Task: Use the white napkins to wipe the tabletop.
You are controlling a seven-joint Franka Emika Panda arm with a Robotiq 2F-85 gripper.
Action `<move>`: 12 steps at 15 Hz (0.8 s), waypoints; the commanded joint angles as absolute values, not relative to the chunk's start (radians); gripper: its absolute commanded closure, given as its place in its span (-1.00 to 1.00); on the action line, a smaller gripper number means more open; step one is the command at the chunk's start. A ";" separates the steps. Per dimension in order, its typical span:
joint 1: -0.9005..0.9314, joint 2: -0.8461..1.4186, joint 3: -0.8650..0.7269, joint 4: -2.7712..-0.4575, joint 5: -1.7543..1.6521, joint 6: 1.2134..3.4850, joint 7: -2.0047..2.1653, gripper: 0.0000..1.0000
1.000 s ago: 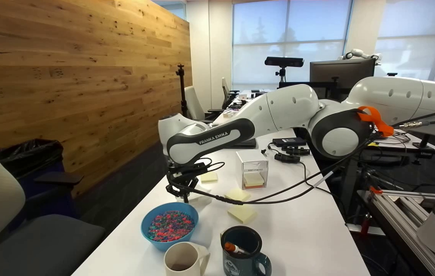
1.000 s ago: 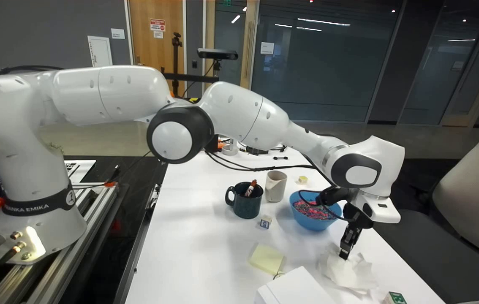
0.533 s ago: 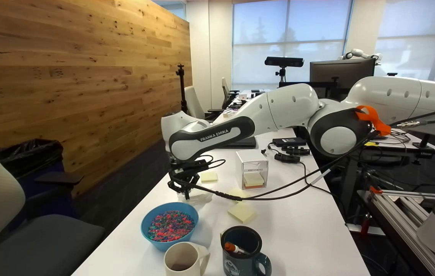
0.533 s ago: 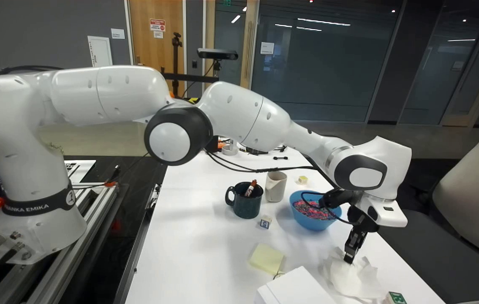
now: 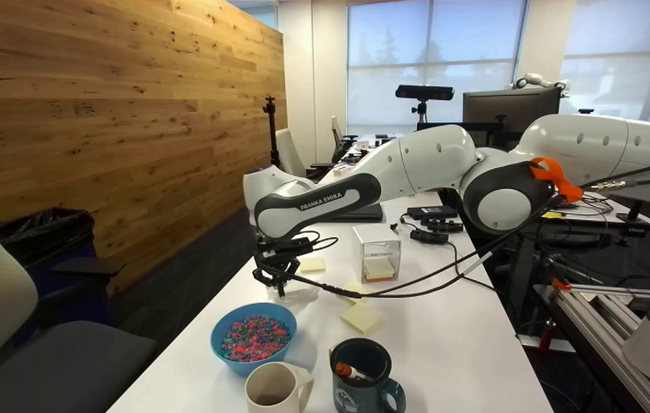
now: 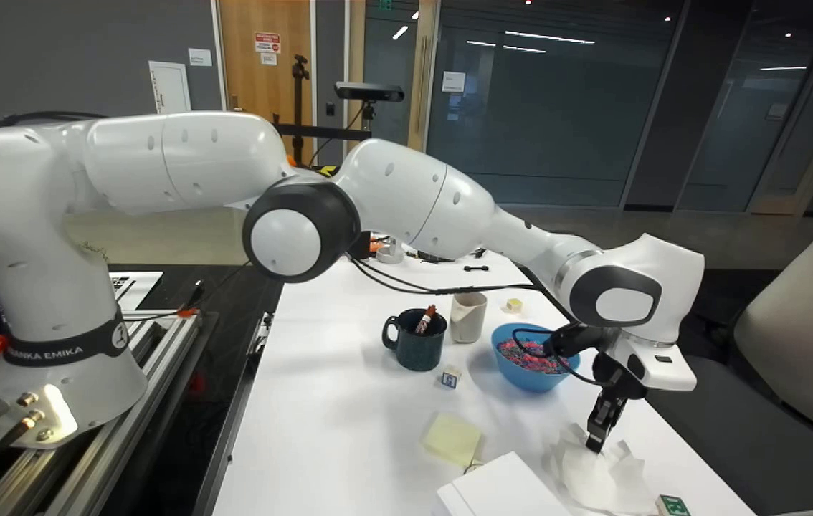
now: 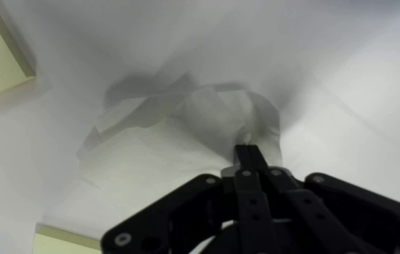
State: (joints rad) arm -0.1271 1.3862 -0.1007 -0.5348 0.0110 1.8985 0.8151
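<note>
My hand (image 7: 247, 147) is clamped together, seemingly on a fold of the white napkin (image 6: 596, 476), though the wrist view blurs there; both have just slid along the worktop (image 6: 335, 430), away from the blue bowl (image 6: 525, 376); wiping looks under way.

In both exterior views the Franka Emika Panda arm (image 5: 439, 160) was stretched out from its base (image 6: 91, 390), the upper arm (image 6: 184, 161) close to level and the elbow joint (image 6: 284, 242) set low at its end. The forearm (image 6: 417, 197) sloped down to the wrist (image 6: 618, 297), under which the Robotiq gripper (image 6: 595, 443) pointed downward, leaning slightly in an exterior view. In the wrist view its two black fingers (image 7: 241, 155) lay side by side, pinched together.
</note>
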 commanded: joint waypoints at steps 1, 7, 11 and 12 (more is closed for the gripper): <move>-0.132 1.407 -0.094 -0.511 0.016 1.905 0.806 1.00; -0.129 1.407 -0.091 -0.526 0.012 1.901 0.764 1.00; -0.127 1.403 -0.092 -0.534 0.009 1.901 0.715 1.00; -0.126 1.402 -0.093 -0.537 0.006 1.901 0.698 1.00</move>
State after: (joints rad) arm -0.1249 1.3967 -0.0995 -0.5348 0.0105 1.8988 0.7475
